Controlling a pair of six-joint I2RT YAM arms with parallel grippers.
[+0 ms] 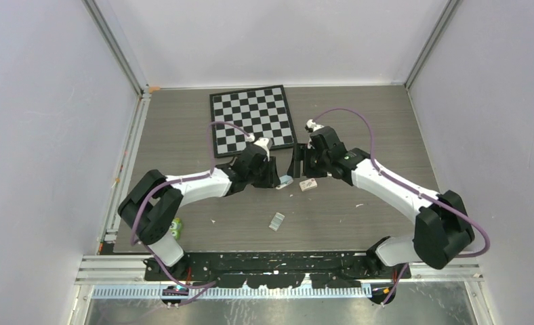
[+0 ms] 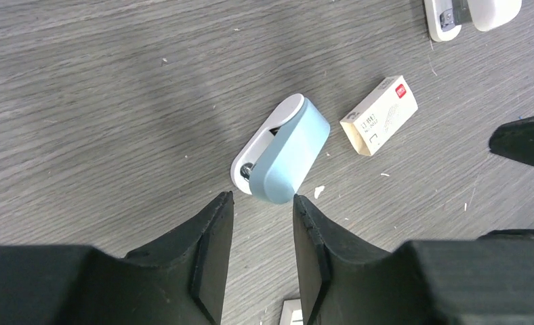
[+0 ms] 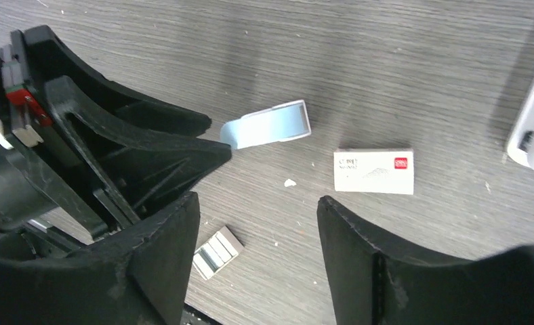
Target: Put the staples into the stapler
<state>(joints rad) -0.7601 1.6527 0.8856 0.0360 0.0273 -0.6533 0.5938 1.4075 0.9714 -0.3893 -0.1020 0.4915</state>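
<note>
Staples [image 3: 217,252] lie loose on table [image 3: 420,54] near right hand [image 3: 257,203], spread wide, empty. Left hand [image 2: 262,198] slightly parted, empty, tips just short of light-blue object [image 2: 281,152]; stapler [image 2: 491,10] lies well beyond.

On the desk [image 1: 386,122], a checkerboard [image 1: 253,120] lies at the rear centre. In front of it, a small rounded object [image 2: 281,152] sits just left of a small box [image 2: 379,115], not touching it. The stapler [image 2: 471,15] lies on the box's other side. The staples [image 1: 276,221] lie nearer the arm bases, apart from the rest.
</note>
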